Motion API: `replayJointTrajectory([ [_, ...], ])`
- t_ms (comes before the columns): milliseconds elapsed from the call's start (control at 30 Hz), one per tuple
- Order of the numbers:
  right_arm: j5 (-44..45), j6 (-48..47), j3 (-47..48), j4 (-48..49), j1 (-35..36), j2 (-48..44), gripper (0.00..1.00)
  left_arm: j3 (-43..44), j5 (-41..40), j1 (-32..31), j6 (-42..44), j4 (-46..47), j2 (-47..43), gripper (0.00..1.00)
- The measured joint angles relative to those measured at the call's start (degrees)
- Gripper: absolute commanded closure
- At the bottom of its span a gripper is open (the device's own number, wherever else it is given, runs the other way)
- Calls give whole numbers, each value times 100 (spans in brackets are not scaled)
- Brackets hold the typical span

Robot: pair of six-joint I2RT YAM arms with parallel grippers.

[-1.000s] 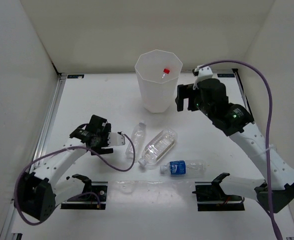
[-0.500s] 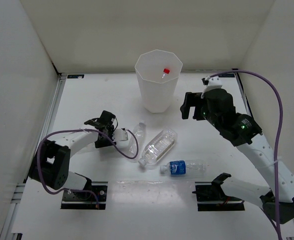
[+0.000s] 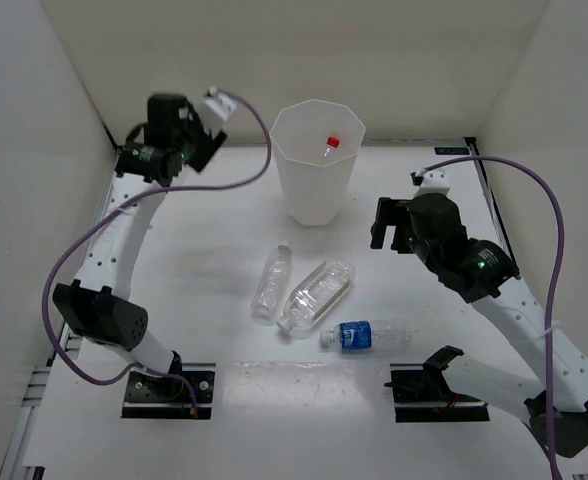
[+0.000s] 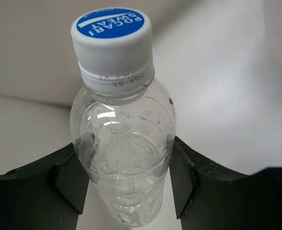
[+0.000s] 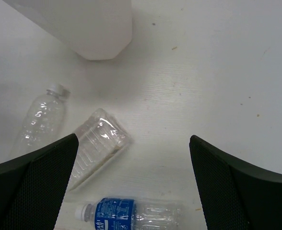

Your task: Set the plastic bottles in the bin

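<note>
My left gripper (image 3: 210, 118) is raised high at the back left, left of the bin (image 3: 317, 190), shut on a slim clear plastic bottle (image 4: 124, 148) with a blue-and-white cap (image 3: 217, 99). The bottle fills the left wrist view between the two dark fingers (image 4: 184, 187). A red-capped bottle (image 3: 331, 143) lies inside the tall translucent white bin. Three bottles lie on the table: a slim plain one (image 3: 272, 283), a fatter ribbed one (image 3: 317, 293) and a blue-labelled one (image 3: 366, 334). My right gripper (image 3: 389, 222) hovers open to the right of the bin, above these bottles (image 5: 95, 143).
White walls enclose the table on the left, back and right. Two black mounts (image 3: 169, 385) (image 3: 429, 385) sit at the near edge. A purple cable (image 3: 534, 190) loops over the right arm. The bin's base (image 5: 90, 33) shows at the top of the right wrist view.
The left gripper closed on a slim bottle lying on the table and swung it up to the back left beside the bin. The right arm drew back slightly toward the near side, still open.
</note>
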Motion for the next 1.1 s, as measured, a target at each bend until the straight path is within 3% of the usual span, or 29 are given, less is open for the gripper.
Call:
replayJointTrajectory([
  [133, 223, 363, -424, -15, -7, -15, 0, 2310, 356, -164, -774, 459, 442, 90],
  [367, 575, 1283, -962, -186, -70, -20, 0, 4419, 1333, -1309, -1547, 1471, 1408, 90],
  [600, 612, 1884, -1196, -262, -72, -85, 0, 4800, 1362, -1965, -1950, 1967, 2848, 90],
  [733, 614, 2170, -1349, -503, -72, -313, 0, 4422, 1239, -2107, -2092, 1965, 3244, 80],
  [833, 636, 2404, -1373, -629, -72, -505, 0, 4109, 1167, -2118, -2173, 1923, 3276, 50],
  [867, 647, 2492, -1375, -671, -72, -553, 0, 4054, 1152, -2118, -2199, 1930, 3276, 36],
  [900, 660, 2575, -1375, -719, -72, -597, 0, 4009, 1132, -2116, -2225, 1941, 3257, 11],
  [933, 675, 2699, -1375, -787, -72, -625, 0, 3954, 1119, -2111, -2236, 1963, 3237, 0],
  [1100, 734, 3755, -1375, -1484, -72, -498, 0, 3637, 984, -2114, -2304, 2024, 3047, 0],
])
